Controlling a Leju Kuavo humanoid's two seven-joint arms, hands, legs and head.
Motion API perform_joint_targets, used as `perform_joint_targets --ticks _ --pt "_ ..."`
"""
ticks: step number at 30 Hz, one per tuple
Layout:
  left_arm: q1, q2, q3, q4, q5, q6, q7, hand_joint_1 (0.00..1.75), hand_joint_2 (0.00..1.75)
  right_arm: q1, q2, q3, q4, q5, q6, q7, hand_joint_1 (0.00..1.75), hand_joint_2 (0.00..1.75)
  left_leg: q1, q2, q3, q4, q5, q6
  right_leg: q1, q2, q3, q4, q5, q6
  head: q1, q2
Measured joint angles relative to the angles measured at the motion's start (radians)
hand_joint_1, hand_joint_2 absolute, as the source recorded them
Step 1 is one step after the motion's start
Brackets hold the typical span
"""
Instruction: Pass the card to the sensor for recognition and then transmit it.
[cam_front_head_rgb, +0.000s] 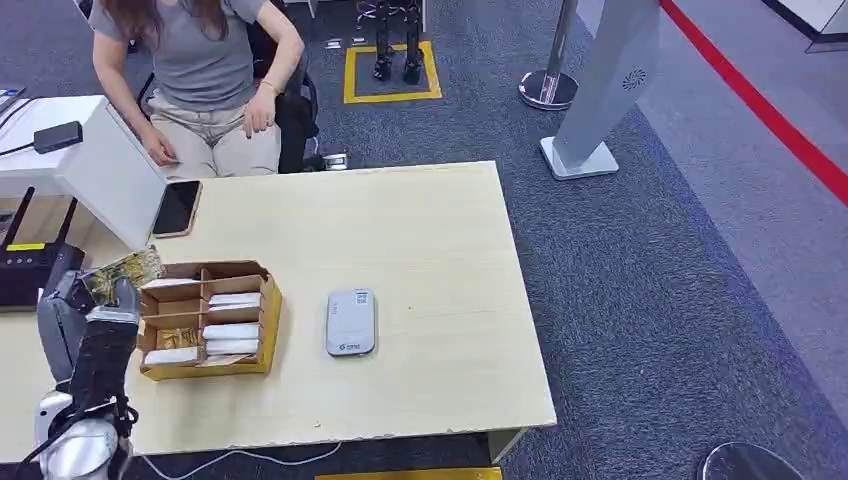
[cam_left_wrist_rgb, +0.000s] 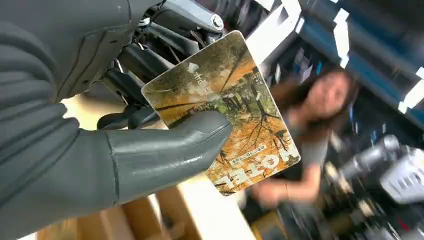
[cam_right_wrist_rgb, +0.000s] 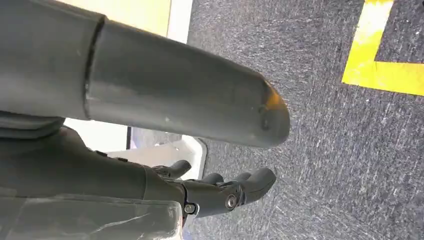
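My left hand (cam_left_wrist_rgb: 115, 125): I pinch the card (cam_left_wrist_rgb: 227, 112) between thumb and fingers; in the head view my hand (cam_front_head_rgb: 85, 325) is raised at the table's left side, just beside the cardboard box.
Card: autumn-forest print, tilted in my grip, above the table's left edge (cam_front_head_rgb: 125, 270).
My right hand (cam_right_wrist_rgb: 200, 165): hangs over grey carpet, fingers loosely apart, holding nothing.
Cardboard box (cam_front_head_rgb: 265, 310): divided compartments holding white cards.
Sensor (cam_front_head_rgb: 350, 322): flat grey device on the table (cam_front_head_rgb: 430, 240), right of the box, apart from it.
Phone (cam_front_head_rgb: 177, 208): near the far edge.
Person (cam_front_head_rgb: 200, 70): seated beyond the table.
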Motion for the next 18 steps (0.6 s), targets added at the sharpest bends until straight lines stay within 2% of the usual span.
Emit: perform_joint_targets --ticks 2,4,6,12,18 --pt "-0.015 0.0 -0.027 0.002 -0.22 0.103 0.029 1.75 1.75 -0.002 0.0 0.001 0.0 0.005 0.003 0.0 0.0 0.0 0.0 0.0 0.0 0.0 0.0 0.0 0.0 0.0 0.0 0.0 0.0 0.0 0.0 0.0" --pt "-0.031 0.002 -0.064 0.012 -0.39 0.157 0.059 1.75 1.75 -0.005 0.0 0.002 0.0 0.009 0.004 0.0 0.0 0.0 0.0 0.0 0.0 0.0 0.0 0.0 0.0 0.0 0.0 0.0 0.0 0.0 0.0 0.0" --pt "-0.041 0.002 -0.101 0.033 -0.515 0.187 0.087 1.75 1.75 -0.007 0.0 0.004 0.0 0.018 0.008 -0.001 0.0 0.0 0.0 0.001 0.0 0.0 0.0 0.0 0.0 0.0 0.0 0.0 0.0 0.0 0.0 0.0" --pt "-0.071 0.005 -0.197 0.121 -0.833 0.277 0.178 1.75 1.75 -0.009 0.0 0.015 0.0 0.026 0.018 -0.001 0.0 0.0 0.0 0.0 0.0 0.0 0.0 0.0 0.0 0.0 0.0 0.0 0.0 0.0 0.0 0.0" --pt "-0.097 0.008 -0.276 0.191 -1.056 0.302 0.26 1.75 1.75 -0.011 0.0 0.028 0.0 0.039 0.018 0.0 0.0 0.0 0.0 0.0 0.0 0.0 0.0 0.0 0.0 0.0 0.0 0.0 0.0 0.0 0.0 0.0"
